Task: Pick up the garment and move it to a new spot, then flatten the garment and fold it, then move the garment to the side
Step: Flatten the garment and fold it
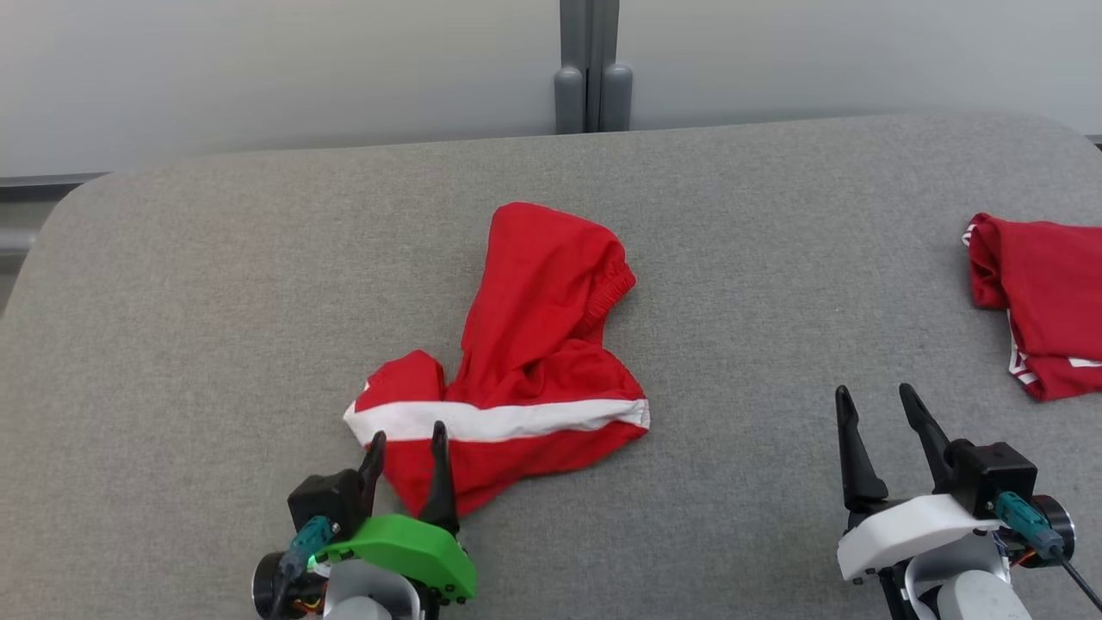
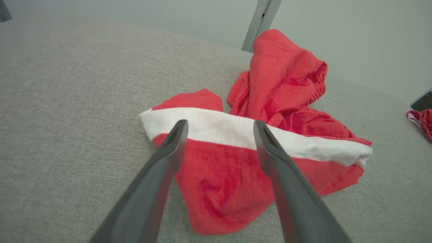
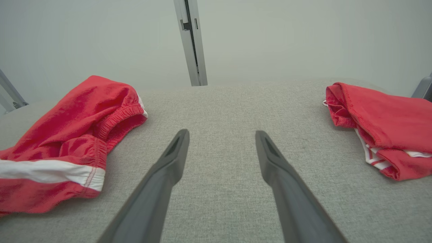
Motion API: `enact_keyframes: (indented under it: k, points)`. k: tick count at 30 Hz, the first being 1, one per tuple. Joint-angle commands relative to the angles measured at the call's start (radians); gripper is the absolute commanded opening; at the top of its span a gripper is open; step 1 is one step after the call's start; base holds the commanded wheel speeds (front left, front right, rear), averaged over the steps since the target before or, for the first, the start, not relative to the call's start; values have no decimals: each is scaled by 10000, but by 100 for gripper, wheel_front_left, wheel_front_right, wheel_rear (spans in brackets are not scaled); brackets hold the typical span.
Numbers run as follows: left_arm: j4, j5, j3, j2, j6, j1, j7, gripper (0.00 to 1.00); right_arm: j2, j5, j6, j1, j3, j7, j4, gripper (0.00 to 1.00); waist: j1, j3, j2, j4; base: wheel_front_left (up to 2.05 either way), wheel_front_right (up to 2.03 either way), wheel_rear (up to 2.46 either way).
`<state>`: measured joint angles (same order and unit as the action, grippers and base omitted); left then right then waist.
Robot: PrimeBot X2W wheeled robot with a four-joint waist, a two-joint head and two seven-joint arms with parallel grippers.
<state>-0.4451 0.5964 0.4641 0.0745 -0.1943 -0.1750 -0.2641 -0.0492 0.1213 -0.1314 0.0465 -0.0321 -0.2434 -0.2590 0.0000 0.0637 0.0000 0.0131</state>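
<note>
While the grey cloth-covered table spans almost the whole head view, its far corners rounded and its far edge against a pale wall, the garment lies crumpled a little left of the middle, toward the near side. It is a pair of red shorts with a gathered elastic waistband turned to the far right and a broad white band running across the near part. One lobe bunches up toward the wall and a red point trails toward the robot.

Bare grey cloth lies wide on the garment's left, beyond it, and between it and a second red piece, folded with thin white trim, at the table's right edge.

The left gripper hangs over the garment's near corner with its fingers spread at the near edge of the white band, pinching nothing. The right gripper is over bare table between the two red pieces, its fingers spread as well.
</note>
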Motion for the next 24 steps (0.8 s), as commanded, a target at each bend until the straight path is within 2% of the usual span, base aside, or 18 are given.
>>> enact_keyframes:
  k: [1,15,24]
  points:
    - [142,-193,-78,104,24,59,-3,100,-26,31,15,-105,-22,-11,-19,100,0,-186,0,163,0,0,0]
    - [1262,-846,-414,500,-147,635,-3,100,-26,87,15,-435,18,30,-112,100,0,-809,0,824,0,0,0]
    - [1595,-1002,-329,708,-252,731,41,100,-24,143,15,-129,632,289,-616,100,0,-804,0,1650,0,0,0]
